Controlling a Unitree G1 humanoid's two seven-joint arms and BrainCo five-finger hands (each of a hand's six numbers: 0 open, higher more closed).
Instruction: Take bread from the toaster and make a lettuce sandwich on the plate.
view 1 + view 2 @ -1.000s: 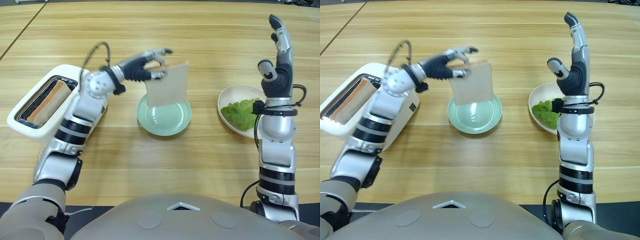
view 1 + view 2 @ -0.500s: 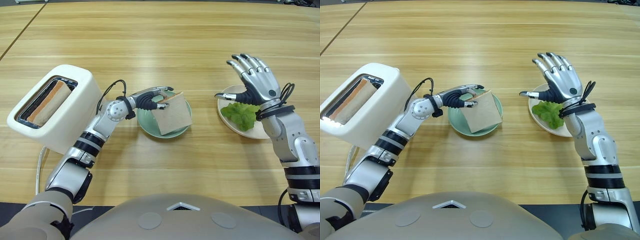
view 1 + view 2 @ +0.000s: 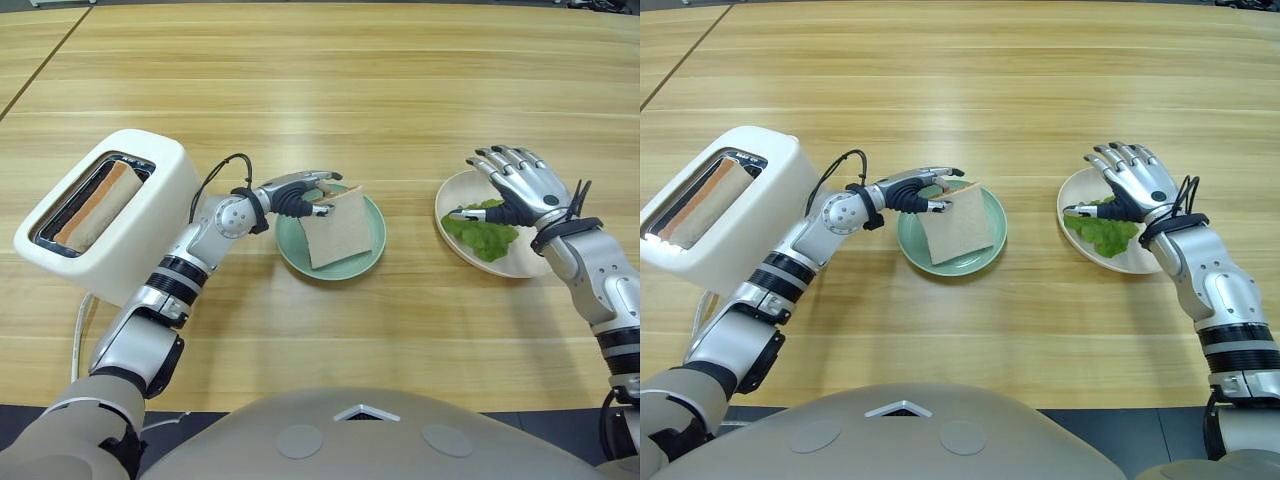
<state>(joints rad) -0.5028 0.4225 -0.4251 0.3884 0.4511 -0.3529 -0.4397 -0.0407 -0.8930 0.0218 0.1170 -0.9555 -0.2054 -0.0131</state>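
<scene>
**Entry: first slice going onto the plate**

**Step in hand (judged).** Setting the first bread slice flat.
- The left hand (image 3: 297, 194), centre-left of the frame, pinches the upper edge of the bread slice (image 3: 340, 235).
- The slice's lower part lies on the green plate (image 3: 330, 273) at frame centre; the held edge is tilted up near the plate's far rim.
- To do this well, lower the held edge until the slice lies flat inside the rim, then let go without dragging it. The slice should sit centred, leaving room for lettuce and a top slice.
- The right hand (image 3: 522, 185), at centre-right, hovers with fingers spread just above the lettuce (image 3: 482, 237) and grasps nothing. Whether the thumb touches a leaf cannot be told.
- It should close on a modest bunch from above and keep the white dish (image 3: 520, 265) from sliding.

**Count.**
- Toaster (image 3: 130, 250): one, white, at the left of the frame.
- Bread slices: two. One is on the green plate; the second slice (image 3: 95, 207) stands in the toaster slot.
- Green plate: one.
- White dish: one, at the right of the frame, holding the lettuce.
- Lettuce: one heap; the number of leaves cannot be told.
- Hands: two.
- Wooden table (image 3: 350, 90): one, bearing everything listed.
</scene>
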